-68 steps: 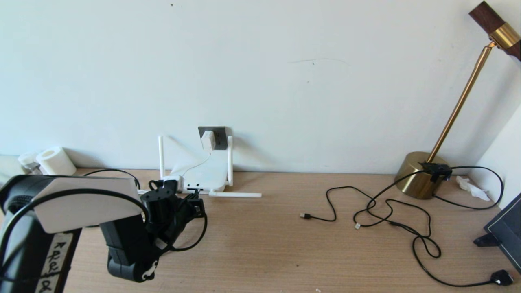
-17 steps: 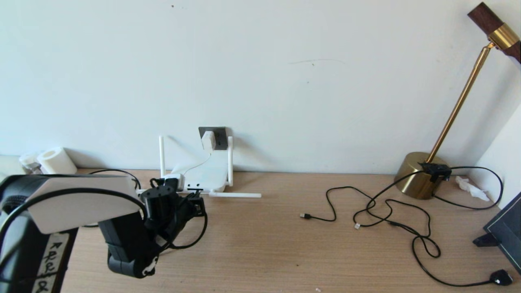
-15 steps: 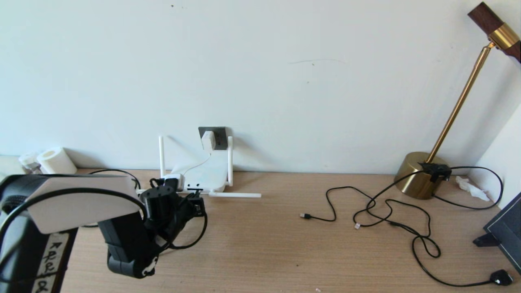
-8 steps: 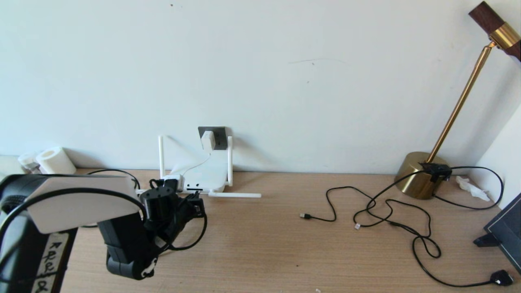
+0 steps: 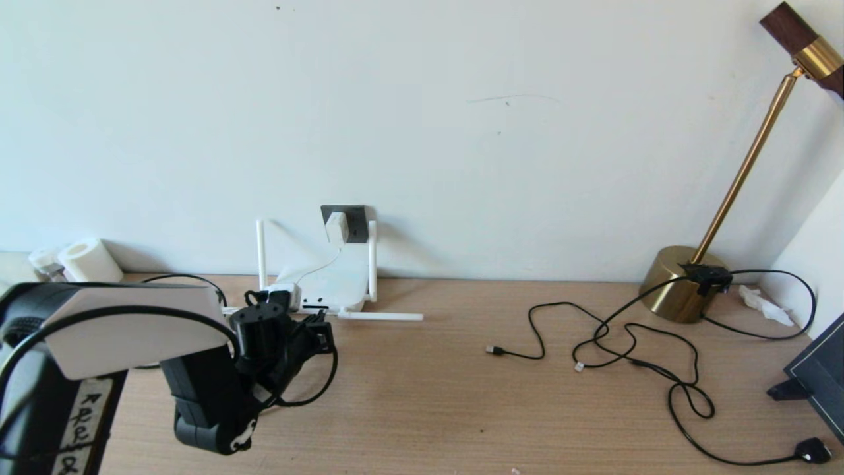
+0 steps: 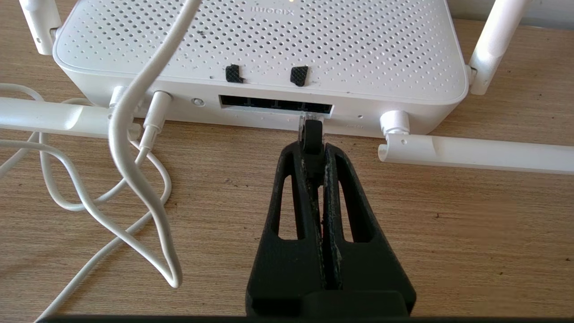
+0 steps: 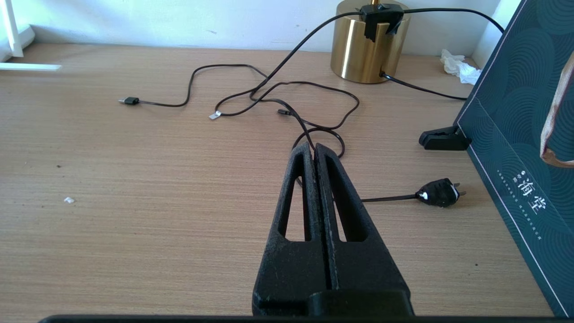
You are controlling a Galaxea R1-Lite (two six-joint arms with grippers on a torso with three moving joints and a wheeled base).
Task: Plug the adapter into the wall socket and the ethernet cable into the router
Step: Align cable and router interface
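The white router [image 5: 333, 284] lies against the wall under the dark grey wall socket [image 5: 354, 221]. The white adapter [image 5: 336, 227] sits in that socket, and its thin white cord [image 6: 130, 157] runs down to the router's front edge. My left gripper [image 6: 312, 148] is shut on the ethernet cable's black plug end [image 6: 310, 133], whose clear tip is at the right end of the router's [image 6: 269, 40] dark port strip [image 6: 276, 104]. The black ethernet cable [image 5: 328, 379] loops beneath the left gripper [image 5: 321, 332]. My right gripper [image 7: 315, 150] hangs shut and empty over the table.
Two router antennas lie flat on the table [image 5: 381, 316] [image 6: 475, 152]. Thin black cables [image 5: 626, 343] sprawl at the right, ending in a black mains plug [image 7: 439, 192]. A brass lamp base [image 5: 679, 290], a dark green box [image 7: 515, 112] and a paper roll [image 5: 89, 262] stand at the edges.
The left gripper has stayed put with the plug still in it. Nothing has moved.
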